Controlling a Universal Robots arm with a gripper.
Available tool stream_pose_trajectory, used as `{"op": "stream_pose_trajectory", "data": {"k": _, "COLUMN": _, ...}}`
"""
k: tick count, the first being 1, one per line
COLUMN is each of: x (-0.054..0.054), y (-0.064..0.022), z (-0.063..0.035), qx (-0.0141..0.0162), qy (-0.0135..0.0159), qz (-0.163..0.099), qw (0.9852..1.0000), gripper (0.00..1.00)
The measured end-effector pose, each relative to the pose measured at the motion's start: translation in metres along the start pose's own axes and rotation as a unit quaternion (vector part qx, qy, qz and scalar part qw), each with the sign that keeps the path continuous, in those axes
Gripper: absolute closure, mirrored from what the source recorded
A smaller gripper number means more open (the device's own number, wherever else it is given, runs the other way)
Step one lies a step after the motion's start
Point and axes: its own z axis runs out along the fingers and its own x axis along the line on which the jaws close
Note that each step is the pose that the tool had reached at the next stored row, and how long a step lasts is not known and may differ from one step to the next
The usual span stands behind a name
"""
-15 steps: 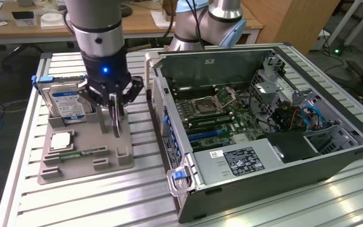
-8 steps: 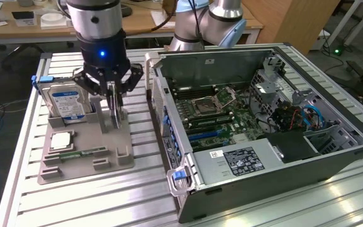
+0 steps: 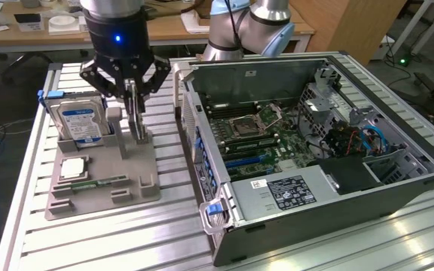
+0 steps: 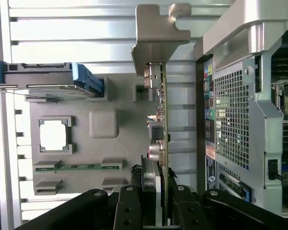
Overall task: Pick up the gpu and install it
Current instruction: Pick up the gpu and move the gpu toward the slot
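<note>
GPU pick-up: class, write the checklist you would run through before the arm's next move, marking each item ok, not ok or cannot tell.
1. Tool centred over the gpu: ok.
2. Fingers closed on both faces of the card: ok, they sit tight against it.
3. Gpu upright, not tilted, between the fingers: ok.
4. Gpu free of its slot in the grey holder: cannot tell.
5. Computer case open, motherboard exposed: ok.
6. Hard drive apart from the tool: ok.
</note>
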Motion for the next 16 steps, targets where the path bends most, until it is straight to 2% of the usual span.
{"op": "stream_pose_trajectory", "data": {"k": 11, "x": -0.001, "y": 0.0017, "z": -0.0467, "qx": 0.0, "qy": 0.0, "qz": 0.0, "qw": 1.0, "gripper": 0.72}}
{"op": "stream_pose_trajectory", "data": {"k": 13, "x": -0.002, "y": 0.0019, "z": -0.0507, "qx": 0.0, "qy": 0.0, "qz": 0.0, "qw": 1.0, "gripper": 0.72}}
{"op": "stream_pose_trajectory", "data": {"k": 16, "x": -0.001, "y": 0.0019, "z": -0.0511, "qx": -0.0001, "qy": -0.0001, "qz": 0.0, "qw": 1.0, "gripper": 0.72}}
